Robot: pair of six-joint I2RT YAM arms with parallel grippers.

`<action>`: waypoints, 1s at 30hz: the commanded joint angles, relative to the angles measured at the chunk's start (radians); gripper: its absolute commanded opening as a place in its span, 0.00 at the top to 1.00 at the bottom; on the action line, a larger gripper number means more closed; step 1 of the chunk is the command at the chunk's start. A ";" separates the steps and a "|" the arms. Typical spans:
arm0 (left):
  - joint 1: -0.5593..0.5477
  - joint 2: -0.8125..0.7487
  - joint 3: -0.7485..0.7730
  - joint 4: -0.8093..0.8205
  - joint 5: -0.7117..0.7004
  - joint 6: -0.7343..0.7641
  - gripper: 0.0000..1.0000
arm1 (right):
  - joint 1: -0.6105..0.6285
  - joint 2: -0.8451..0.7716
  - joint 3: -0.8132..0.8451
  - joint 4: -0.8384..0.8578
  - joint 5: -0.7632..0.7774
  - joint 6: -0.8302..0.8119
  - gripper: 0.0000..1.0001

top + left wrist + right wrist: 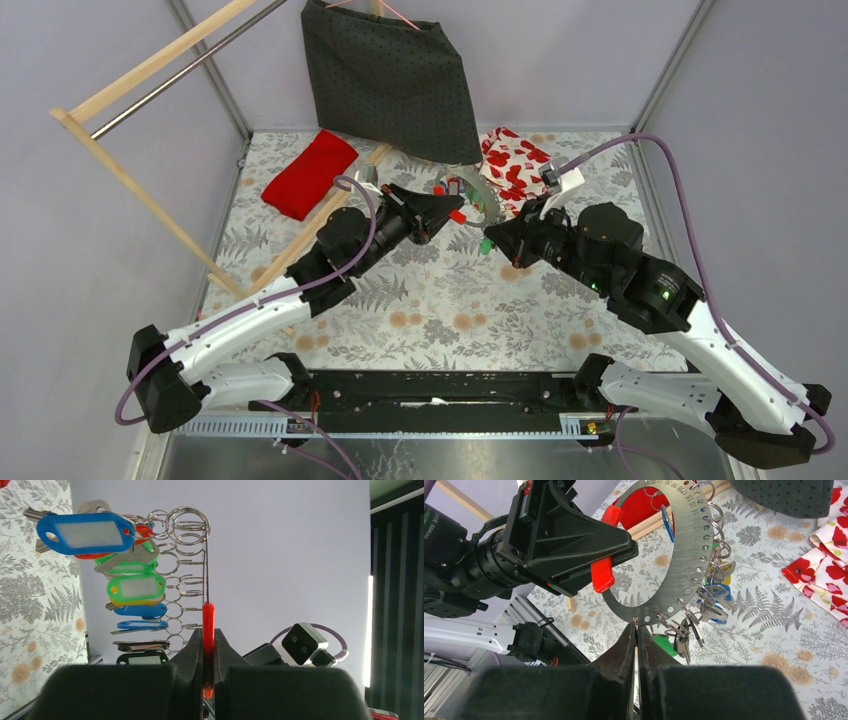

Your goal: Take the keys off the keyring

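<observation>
The keyring (684, 555) is held up off the table (440, 310) between both arms, approx. mid-table toward the far side. It is seen as a flat metal band w/ numbered holes along its rim. The L gripper (208, 642) is clamped on the ring's red section (208, 620), w/ fingers pressed tight on either side. The R gripper (636, 630) is closed on a key's small split ring at the rim's low end, by the small numbers. The contact is partly hidden by the fingers, so prob. only the split ring is pinched. The keys (131, 587) are hung from the rim by small split rings (187, 522) and bunched along one side: blue, green & red tags, plus plain metal ones. Behind, a red cloth (310, 172), a poppy-print cloth (515, 165) & a dark dotted fabric (390, 75) are seen.
</observation>
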 commanded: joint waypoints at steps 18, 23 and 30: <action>0.051 0.276 -0.305 0.353 0.473 0.376 1.00 | 0.002 0.048 -0.573 0.218 -0.067 0.293 1.00; 0.052 0.421 -0.325 0.419 0.543 0.459 1.00 | 0.000 0.130 -0.677 0.329 -0.091 0.366 1.00; 0.053 0.569 -0.297 0.428 0.594 0.543 1.00 | -0.008 0.230 -0.736 0.397 -0.099 0.495 1.00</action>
